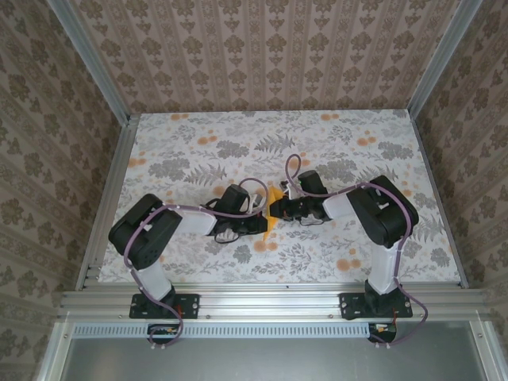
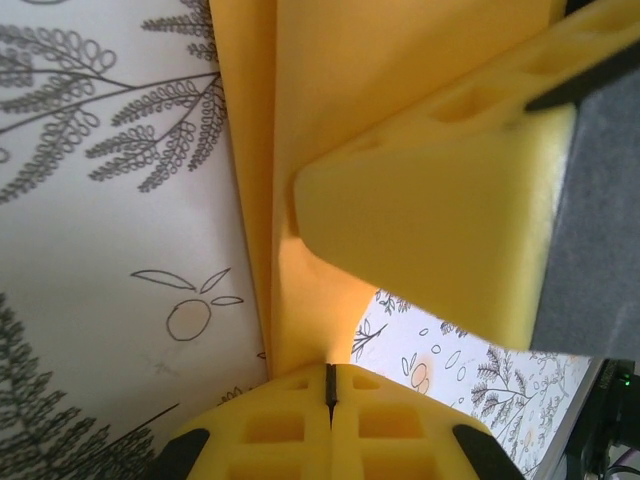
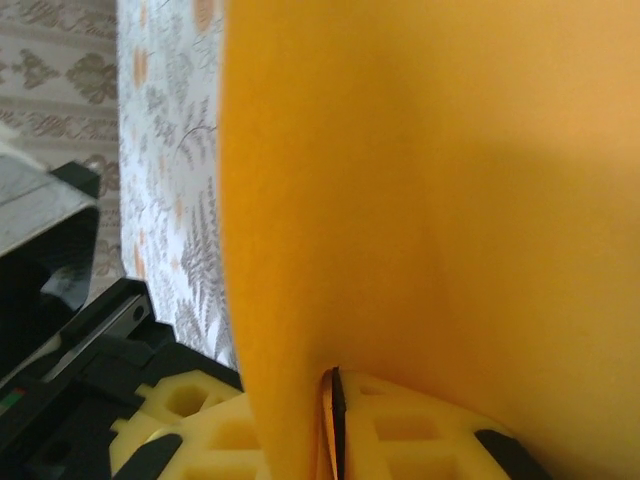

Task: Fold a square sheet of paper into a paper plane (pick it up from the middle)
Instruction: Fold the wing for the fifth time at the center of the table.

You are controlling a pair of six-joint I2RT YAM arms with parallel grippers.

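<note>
While hanging between the two arms, paper look: orange paper point(image 1: 274, 200) showing bright and plain, glowing yellow-orange where light is passing through; already folded, with long straight creases running lengthwise in the left wrist view.
Paper place: sitting over the middle of the flower-printed bench point(image 1: 357, 143), right between the two wrists; appearing from above as a narrow sliver, standing on edge rather than lying flat.
Paper against bench: cannot tell whether touching or hanging clear.
Left fingers point(image 2: 270, 430): pressing together, leaving only a thin dark seam between them; clamping the near end of the paper, which is running straight into that seam.
Right fingers point(image 3: 420, 435): sitting very nearly together, pinching an edge of the paper in the narrow slot between them; the paper's face spreading wide beyond them in the right wrist view.
Fingers to each other: one right finger point(image 2: 430, 230) reaching in from the right in the left wrist view, lying against the paper just beyond the left pair, staying apart from them.
</note>
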